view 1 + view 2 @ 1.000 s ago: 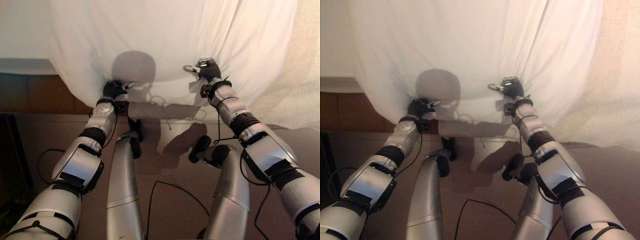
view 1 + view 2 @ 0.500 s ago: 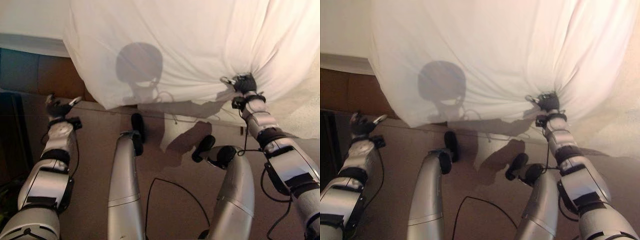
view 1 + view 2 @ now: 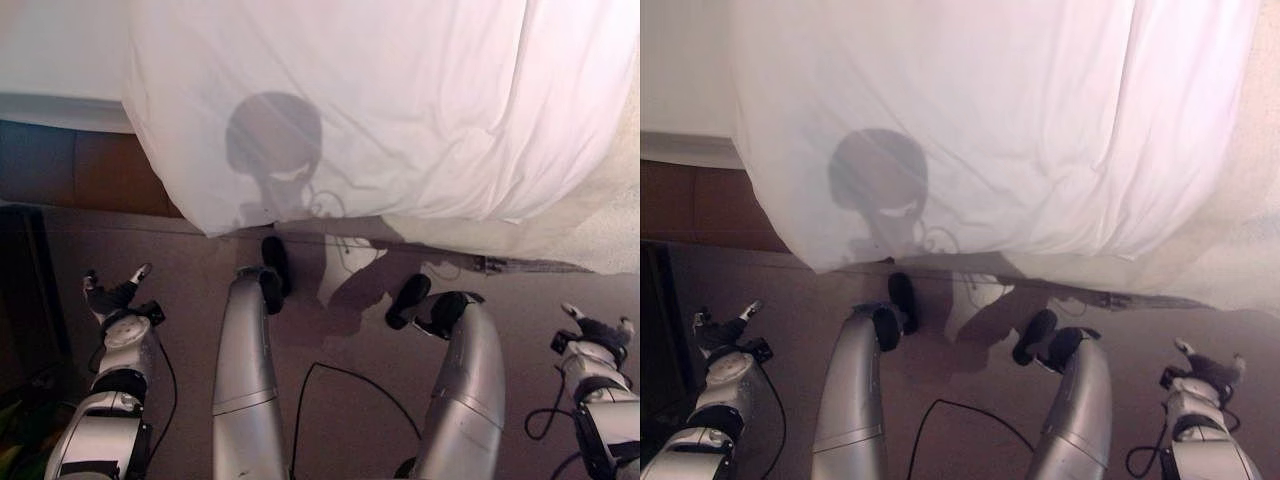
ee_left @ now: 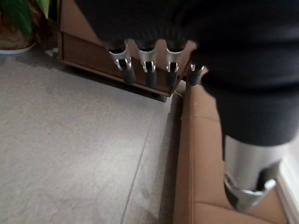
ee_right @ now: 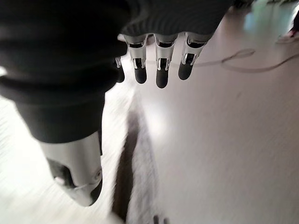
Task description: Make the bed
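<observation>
- The white duvet (image 3: 400, 110) lies spread over the bed and its near edge hangs down over the bed's side, with soft folds running toward the right corner
- The hanging edge ends just above the grey floor (image 3: 340, 340); at the left it leaves the brown bed frame (image 3: 90, 180) uncovered
- A strip of white mattress (image 3: 55, 105) shows above that brown frame, left of the duvet
- The left hand (image 3: 112, 292) hangs low at the left, over the floor and well apart from the duvet; it holds nothing, fingers straight and relaxed, thumb spread out to the side
- In the left wrist view its fingers (image 4: 149, 70) point out in a loose row toward a low brown wooden cabinet (image 4: 93, 51), with a potted plant (image 4: 21, 21) in the corner
- The right hand (image 3: 600, 330) hangs low at the right, also over the floor and clear of the duvet; empty, fingers loosely extended
- In the right wrist view the fingers (image 5: 161, 65) are straight, thumb (image 5: 79, 184) set apart, nothing between them
</observation>
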